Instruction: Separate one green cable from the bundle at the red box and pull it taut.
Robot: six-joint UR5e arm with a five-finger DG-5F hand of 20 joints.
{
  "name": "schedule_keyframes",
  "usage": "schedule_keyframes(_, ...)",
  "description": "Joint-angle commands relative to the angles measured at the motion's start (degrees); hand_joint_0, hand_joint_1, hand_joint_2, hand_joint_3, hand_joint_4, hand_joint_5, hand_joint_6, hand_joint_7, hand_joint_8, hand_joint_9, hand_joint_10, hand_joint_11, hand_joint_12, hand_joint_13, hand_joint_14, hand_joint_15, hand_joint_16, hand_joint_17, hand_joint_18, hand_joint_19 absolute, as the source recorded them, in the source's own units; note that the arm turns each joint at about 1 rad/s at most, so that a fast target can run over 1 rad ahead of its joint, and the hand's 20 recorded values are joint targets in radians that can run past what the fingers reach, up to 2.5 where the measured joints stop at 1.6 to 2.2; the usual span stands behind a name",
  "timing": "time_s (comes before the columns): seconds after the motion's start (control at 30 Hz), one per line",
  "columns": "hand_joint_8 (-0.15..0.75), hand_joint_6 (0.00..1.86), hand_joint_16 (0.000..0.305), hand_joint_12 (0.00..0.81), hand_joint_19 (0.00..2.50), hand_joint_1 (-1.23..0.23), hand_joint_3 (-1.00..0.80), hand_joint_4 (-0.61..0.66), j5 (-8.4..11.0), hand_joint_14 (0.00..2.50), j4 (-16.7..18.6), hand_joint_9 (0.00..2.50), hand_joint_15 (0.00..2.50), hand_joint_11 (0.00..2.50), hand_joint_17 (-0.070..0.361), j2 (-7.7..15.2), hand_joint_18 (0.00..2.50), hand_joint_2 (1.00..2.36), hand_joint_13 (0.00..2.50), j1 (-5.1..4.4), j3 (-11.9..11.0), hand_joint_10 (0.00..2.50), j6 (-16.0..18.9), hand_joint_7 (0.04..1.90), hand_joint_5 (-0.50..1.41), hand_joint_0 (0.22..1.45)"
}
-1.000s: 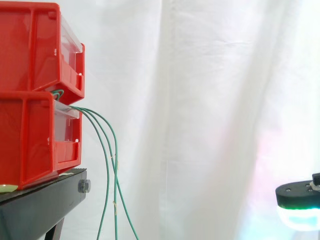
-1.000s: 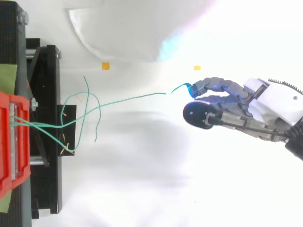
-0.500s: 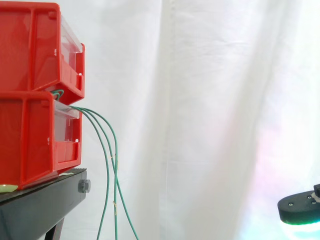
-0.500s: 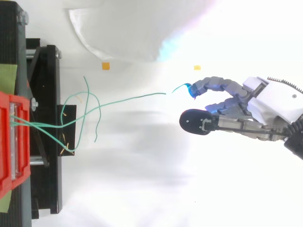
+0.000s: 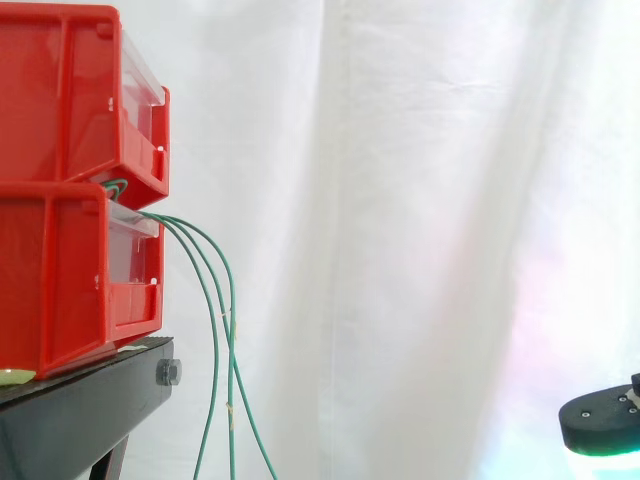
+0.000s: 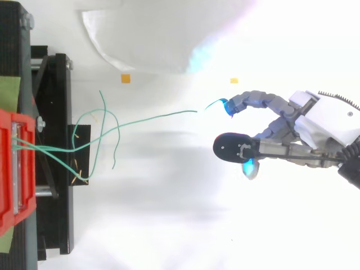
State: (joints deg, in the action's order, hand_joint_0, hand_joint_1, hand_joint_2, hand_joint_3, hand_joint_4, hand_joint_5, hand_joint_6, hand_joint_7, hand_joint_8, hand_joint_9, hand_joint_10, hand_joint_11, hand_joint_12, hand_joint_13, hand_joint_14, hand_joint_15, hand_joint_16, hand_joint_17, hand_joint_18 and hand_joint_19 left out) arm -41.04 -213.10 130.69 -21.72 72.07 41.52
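Several thin green cables (image 5: pixel 216 300) leave the gap between the two stacked red bins (image 5: pixel 70 190) and hang down past the black stand (image 5: pixel 90 410). In the top view they loop in front of the red bin (image 6: pixel 11 169). One long green cable (image 6: pixel 157 117) runs right from the loops toward the hand (image 6: pixel 315 126). A short curled green piece (image 6: pixel 212 104) lies right at the tip of the hand's upper finger (image 6: pixel 247 100). The fingers are spread apart and hold nothing. A dark fingertip pad (image 5: pixel 602 418) with a green glow shows at the side view's lower right.
The white curtain (image 5: pixel 400 200) hangs behind the work. Two small orange markers (image 6: pixel 125 78) lie on the white floor, with a pale sheet (image 6: pixel 140 39) at the top. The black stand's frame (image 6: pixel 56 157) runs beside the bins.
The hand's fingers have spread apart: the lower finger swung down and a cyan pad now shows beneath it. In the side view the pad sank and drifted right. The cables have not moved.
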Motion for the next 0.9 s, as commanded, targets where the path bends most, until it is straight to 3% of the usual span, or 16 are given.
schedule_keyframes(0.0,0.145,0.5,0.04,0.341,0.77,-0.7,-0.5,0.13,0.17,0.02,0.05,1.21,0.79,0.67,0.091,0.0,0.7,1.0,1.19,0.01,0.0,0.02,0.05,0.67,-0.16,0.55)
schedule_keyframes(0.1,0.177,0.5,0.04,0.321,0.77,-0.7,-0.5,0.13,0.52,0.02,-0.39,1.14,0.79,0.8,0.09,0.0,0.67,1.0,1.05,0.01,0.0,0.02,0.31,0.69,-0.17,0.54)
schedule_keyframes(0.2,0.164,0.5,0.04,0.333,0.77,-0.7,-0.5,0.13,0.44,0.02,-0.47,1.17,0.78,0.83,0.09,0.0,0.66,1.0,1.08,0.01,0.0,0.02,0.4,0.69,-0.17,0.54)
schedule_keyframes(0.23,0.143,0.5,0.04,0.34,0.76,-0.69,-0.5,0.14,0.44,0.02,-0.47,1.23,0.75,0.77,0.09,0.0,0.65,1.0,1.1,0.01,0.0,0.02,0.4,0.68,-0.17,0.55)
schedule_keyframes(0.27,0.132,0.5,0.038,0.398,0.72,-0.69,-0.5,0.13,0.44,0.02,-0.39,1.09,0.64,0.54,0.086,0.0,0.54,1.0,1.13,0.01,0.0,0.02,0.4,0.66,-0.17,0.55)
schedule_keyframes(0.37,0.173,0.5,0.037,0.457,0.66,-0.64,-0.5,0.12,0.44,0.01,-0.47,0.81,0.56,0.39,0.083,0.0,0.4,1.0,0.99,0.01,0.0,0.01,0.4,0.65,-0.2,0.52)
schedule_keyframes(0.4,0.184,0.5,0.037,0.432,0.67,-0.64,-0.5,0.12,0.52,0.02,-0.47,0.79,0.56,0.45,0.083,0.0,0.4,1.0,0.93,0.01,0.0,0.01,0.4,0.65,-0.2,0.52)
schedule_keyframes(0.43,0.197,0.5,0.04,0.357,0.71,-0.65,-0.5,0.14,0.52,0.02,-0.47,0.97,0.62,0.81,0.091,0.0,0.5,1.0,0.86,0.01,0.0,0.02,0.4,0.69,-0.19,0.53)
schedule_keyframes(0.47,0.193,0.5,0.04,0.351,0.71,-0.65,-0.5,0.15,0.52,0.02,-0.47,1.0,0.63,0.85,0.091,0.0,0.52,1.0,0.87,0.01,0.0,0.02,0.4,0.69,-0.19,0.53)
schedule_keyframes(0.5,0.167,0.5,0.04,0.33,0.74,-0.66,-0.5,0.15,0.52,0.02,-0.47,1.24,0.69,1.1,0.091,0.0,0.57,1.0,0.93,0.01,0.0,0.02,0.4,0.7,-0.17,0.53)
schedule_keyframes(0.53,0.163,0.5,0.04,0.329,0.74,-0.67,-0.5,0.16,0.52,0.02,-0.39,1.33,0.69,1.14,0.091,0.0,0.58,1.0,0.99,0.01,0.0,0.01,0.4,0.7,-0.16,0.54)
schedule_keyframes(0.73,0.205,0.5,0.04,0.345,0.72,-0.67,-0.5,0.15,0.52,0.02,-0.65,1.04,0.68,0.86,0.091,0.0,0.6,1.0,0.98,0.01,0.0,0.02,0.4,0.71,-0.17,0.54)
schedule_keyframes(0.87,0.212,0.5,0.04,0.368,0.72,-0.67,-0.5,0.15,0.26,0.02,-0.56,1.0,0.66,0.76,0.09,0.0,0.58,1.0,1.0,0.01,0.0,0.02,0.23,0.71,-0.17,0.55)
